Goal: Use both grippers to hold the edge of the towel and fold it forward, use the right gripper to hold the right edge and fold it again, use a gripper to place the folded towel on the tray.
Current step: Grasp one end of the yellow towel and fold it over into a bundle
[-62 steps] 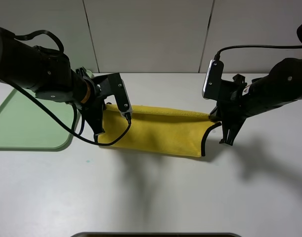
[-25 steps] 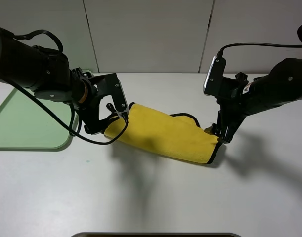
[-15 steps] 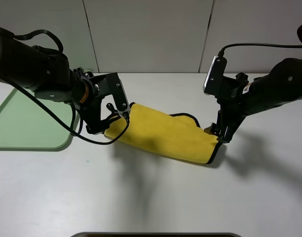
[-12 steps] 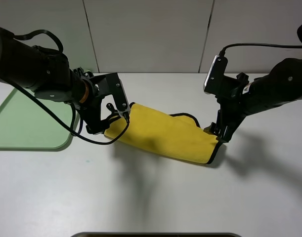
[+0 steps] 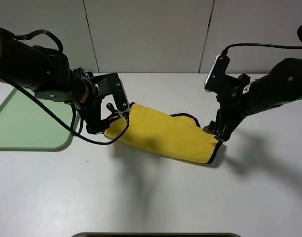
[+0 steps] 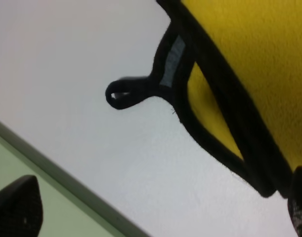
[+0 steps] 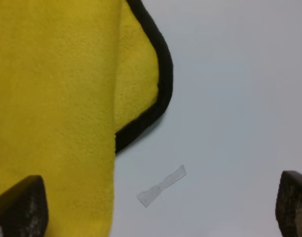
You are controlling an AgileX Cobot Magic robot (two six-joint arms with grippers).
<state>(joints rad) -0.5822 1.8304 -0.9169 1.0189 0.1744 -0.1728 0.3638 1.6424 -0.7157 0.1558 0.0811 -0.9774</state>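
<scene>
The yellow towel lies folded on the white table, slanting from back left to front right, with black trim showing along its ends. My left gripper hovers open at its left end, just above the corner, where the left wrist view shows the black edge and the small loop between my spread fingertips. At the right end my right gripper stands open; the towel and its black right edge lie below it, held by nothing. The pale-green tray sits at the far left.
A small strip of clear tape lies on the table beside the towel's right end. The tray's rim runs close to the towel's left corner. A dark object's edge shows at the table's front. A panelled wall stands behind.
Since the earliest frame the towel has gone from a straight flat strip to a folded slanted bundle, its right end nearer the front. Over the last second the right gripper turned slightly.
</scene>
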